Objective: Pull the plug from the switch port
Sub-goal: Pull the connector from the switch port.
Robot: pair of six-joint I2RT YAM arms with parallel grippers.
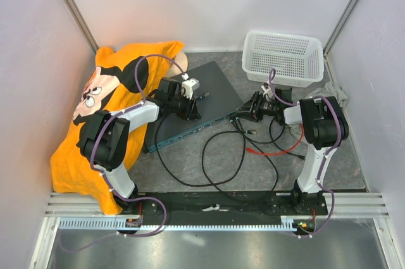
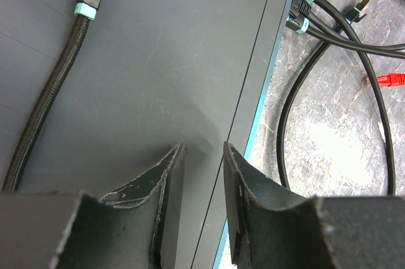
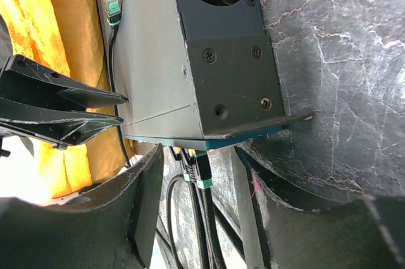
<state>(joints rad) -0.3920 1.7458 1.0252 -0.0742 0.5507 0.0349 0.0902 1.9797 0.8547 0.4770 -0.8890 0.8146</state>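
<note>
Left arm folded beside the orange cloth [image 1: 95, 136], left gripper [image 2: 204, 149] angled over the switch [image 1: 209, 82] top near its teal front edge, fingers parted on nothing; right gripper [image 3: 199, 155] low at the switch's right front corner, fingers spread astride the seated black plug [image 3: 201, 171], loose cables [image 1: 215, 161] across the table [image 1: 354, 155].

The left arm [image 1: 111, 139] bends at the elbow and reaches inward to the right. Its left gripper [image 2: 202, 150] has its fingers slightly parted and empty. The right arm [image 1: 319, 123] reaches inward to the left, and its right gripper [image 3: 197, 158] has its fingers spread wider, unclamped.
</note>
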